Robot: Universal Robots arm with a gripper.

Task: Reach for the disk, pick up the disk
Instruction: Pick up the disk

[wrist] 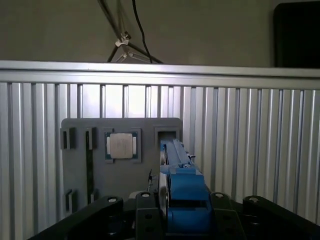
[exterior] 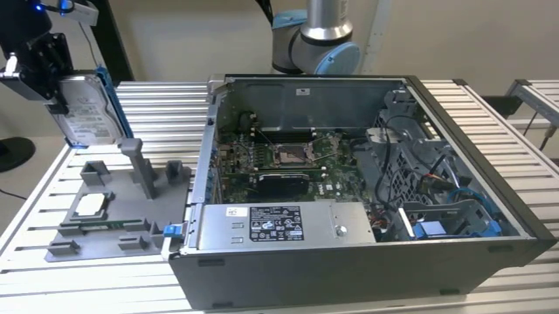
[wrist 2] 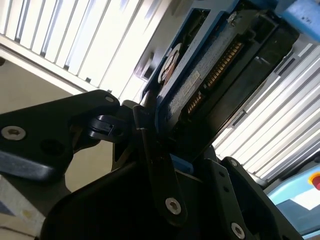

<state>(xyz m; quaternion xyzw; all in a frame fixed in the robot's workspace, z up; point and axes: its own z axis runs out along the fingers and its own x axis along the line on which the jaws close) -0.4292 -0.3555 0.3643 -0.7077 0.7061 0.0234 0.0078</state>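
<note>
At the exterior view's left, my gripper (exterior: 61, 91) was clamped on the disk (exterior: 88, 111), holding it on edge in the air with its white label showing, above the grey fixture tray (exterior: 114, 216) on the slatted table (exterior: 166, 104). In the first wrist view my fingers (wrist: 146, 215) pressed either side of its blue frame (wrist: 185, 195), and the small square chip (wrist: 120, 146) sat in the tray beneath. Further right stood the open computer case (exterior: 489, 163), with a long grey box (exterior: 279, 226) along its near wall.

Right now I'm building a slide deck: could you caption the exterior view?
End effector shut on the disk, holding it on edge above the grey fixture tray, beside the open computer case.
</note>
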